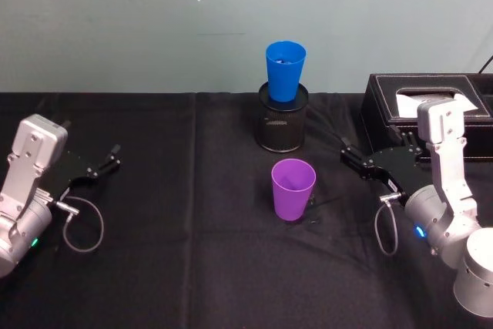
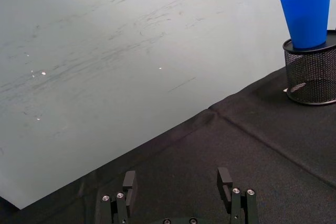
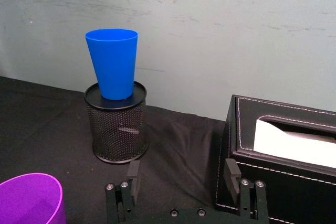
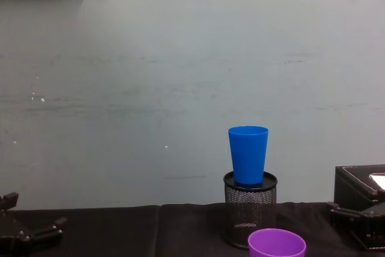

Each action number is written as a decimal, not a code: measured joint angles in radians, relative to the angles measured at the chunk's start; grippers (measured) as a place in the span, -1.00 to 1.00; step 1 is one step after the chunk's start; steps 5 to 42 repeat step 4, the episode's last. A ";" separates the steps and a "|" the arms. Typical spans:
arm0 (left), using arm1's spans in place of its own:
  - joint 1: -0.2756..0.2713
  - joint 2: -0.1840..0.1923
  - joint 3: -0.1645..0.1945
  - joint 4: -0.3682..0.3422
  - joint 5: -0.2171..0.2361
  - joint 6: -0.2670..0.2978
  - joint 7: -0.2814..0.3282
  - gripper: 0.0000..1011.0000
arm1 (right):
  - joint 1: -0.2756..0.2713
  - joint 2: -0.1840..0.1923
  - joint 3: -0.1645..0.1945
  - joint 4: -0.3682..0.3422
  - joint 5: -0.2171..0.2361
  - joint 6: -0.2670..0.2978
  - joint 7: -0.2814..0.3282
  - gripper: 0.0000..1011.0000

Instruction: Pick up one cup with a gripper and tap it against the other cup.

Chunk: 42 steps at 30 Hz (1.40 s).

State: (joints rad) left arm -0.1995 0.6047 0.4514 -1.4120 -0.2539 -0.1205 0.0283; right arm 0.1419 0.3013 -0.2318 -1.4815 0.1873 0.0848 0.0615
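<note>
The purple tumbler [image 1: 293, 188] stood upright on the surface [image 1: 177, 267], before the blue tumbler [image 1: 285, 70] perched on a mesh pen pot [image 1: 282, 122]. The right gripper [image 1: 348, 152], fingers apart, was well to the right of both tumblers.

We see a tabletop [image 1: 169, 267] draped in black cloth, creased toward the back. On it stands a purple cup [image 1: 293, 189], upright, near the middle. Just behind it sits a black wire-mesh pen pot [image 1: 282, 125], with a gap between the two. At the right rear rests a black stitched tissue box [image 1: 393, 98], well apart from the pot.
</note>
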 joint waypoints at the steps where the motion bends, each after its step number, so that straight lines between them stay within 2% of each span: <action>1: 0.000 0.000 0.000 0.000 0.000 0.000 0.000 0.98 | 0.000 0.000 0.000 0.000 0.000 0.000 0.000 0.99; 42: 0.000 0.000 0.000 0.000 0.000 0.000 0.000 0.98 | 0.000 0.000 0.000 0.000 0.000 0.000 0.000 0.99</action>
